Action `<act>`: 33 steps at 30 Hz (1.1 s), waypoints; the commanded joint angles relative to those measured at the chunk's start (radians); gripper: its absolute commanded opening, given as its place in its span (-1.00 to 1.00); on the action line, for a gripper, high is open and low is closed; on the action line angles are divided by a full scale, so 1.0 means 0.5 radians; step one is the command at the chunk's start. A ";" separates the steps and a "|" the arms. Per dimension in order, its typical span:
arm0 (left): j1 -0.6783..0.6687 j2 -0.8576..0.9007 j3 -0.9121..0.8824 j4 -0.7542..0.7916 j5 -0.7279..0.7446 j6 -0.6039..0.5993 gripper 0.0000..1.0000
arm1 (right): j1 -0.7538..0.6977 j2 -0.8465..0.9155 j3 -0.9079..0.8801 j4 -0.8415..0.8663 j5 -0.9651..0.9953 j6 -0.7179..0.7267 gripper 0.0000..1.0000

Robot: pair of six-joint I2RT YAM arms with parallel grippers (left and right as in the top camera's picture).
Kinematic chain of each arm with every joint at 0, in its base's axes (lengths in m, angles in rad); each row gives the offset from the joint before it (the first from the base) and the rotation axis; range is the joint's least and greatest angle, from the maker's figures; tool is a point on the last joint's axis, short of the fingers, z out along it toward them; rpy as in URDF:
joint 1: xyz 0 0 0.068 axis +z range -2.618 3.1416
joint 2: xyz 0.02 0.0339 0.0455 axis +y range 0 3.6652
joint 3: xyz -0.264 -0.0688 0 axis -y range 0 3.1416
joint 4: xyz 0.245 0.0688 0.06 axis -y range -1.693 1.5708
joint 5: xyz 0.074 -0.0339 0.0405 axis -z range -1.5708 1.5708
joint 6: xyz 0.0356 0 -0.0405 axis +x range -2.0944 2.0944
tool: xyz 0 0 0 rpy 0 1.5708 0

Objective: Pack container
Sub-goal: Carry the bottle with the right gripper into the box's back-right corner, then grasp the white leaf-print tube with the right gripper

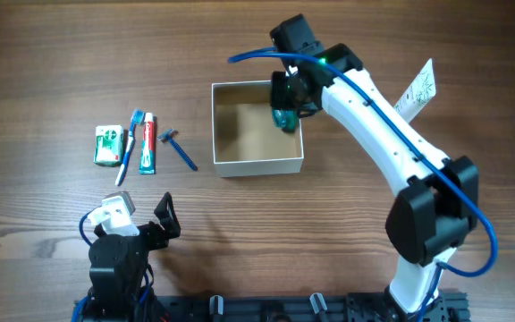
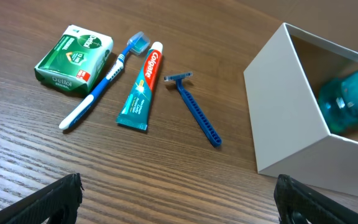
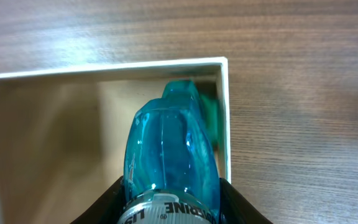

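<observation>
The container [image 1: 259,165] is a square white-walled box with a tan inside, at the table's middle; it also shows in the left wrist view [image 2: 284,118] and the right wrist view [image 3: 55,118]. My right gripper [image 1: 287,105] is shut on a teal mouthwash bottle [image 3: 169,149] and holds it inside the box's far right corner; the bottle also shows in the left wrist view [image 2: 350,99]. My left gripper [image 2: 179,199] is open and empty over bare wood near the front left.
Left of the box lie a green-and-white soap box [image 1: 107,145], a blue-and-white toothbrush [image 1: 130,143], a toothpaste tube [image 1: 147,143] and a blue razor [image 1: 179,148]. A white paper tag [image 1: 417,89] lies at the right, behind the arm.
</observation>
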 commanded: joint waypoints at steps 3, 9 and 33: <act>0.015 -0.021 -0.028 -0.008 0.038 0.032 1.00 | 0.008 0.053 0.036 0.017 0.103 -0.069 -0.90; 0.015 -0.021 -0.028 -0.008 0.038 0.032 1.00 | 0.008 0.053 0.036 0.019 0.127 -0.161 -0.03; 0.015 -0.021 -0.028 -0.008 0.038 0.032 0.99 | -0.052 -0.937 0.037 -0.259 0.293 -0.249 0.59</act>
